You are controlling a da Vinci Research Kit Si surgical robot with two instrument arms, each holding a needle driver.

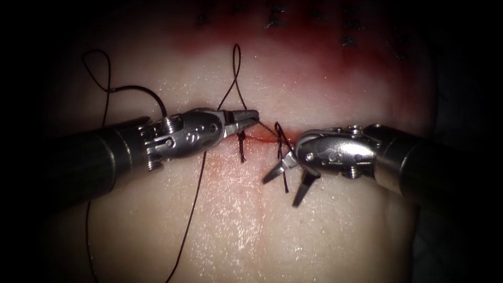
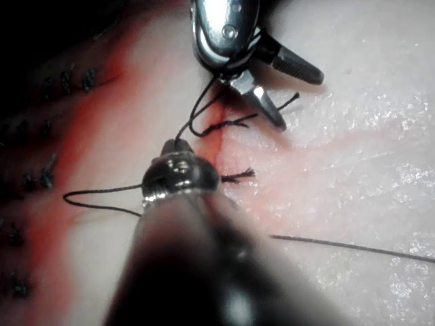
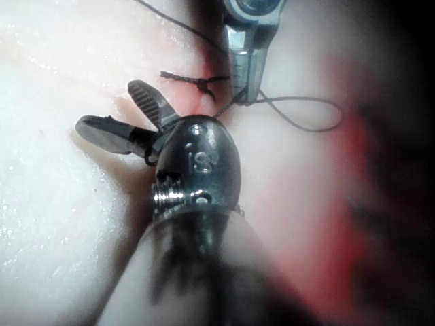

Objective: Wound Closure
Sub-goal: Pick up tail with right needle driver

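My left tool (image 1: 254, 114) comes in from the left with its jaws shut on the dark thread (image 1: 237, 57), which rises in a narrow loop above it. A short strand runs from its tip to the stitch (image 1: 282, 152) at the cut (image 1: 258, 137). My right tool (image 1: 281, 192) hangs just right of that stitch, jaws open and holding nothing, tips pointing down-left. A second stitch (image 1: 242, 149) with cut ends sits below the left jaws. In the right wrist view the open right tool (image 3: 109, 106) lies beside the shut left tool (image 3: 246, 95). The left wrist view has the open right tool (image 2: 299, 100) above both stitches.
A long thread strand (image 1: 191, 215) trails down the tissue below the left tool, and another curl (image 1: 105, 73) lies at the far left. Red fluid (image 1: 325, 68) stains the tissue behind the cut. A row of dark marks (image 1: 273, 22) lines the far edge.
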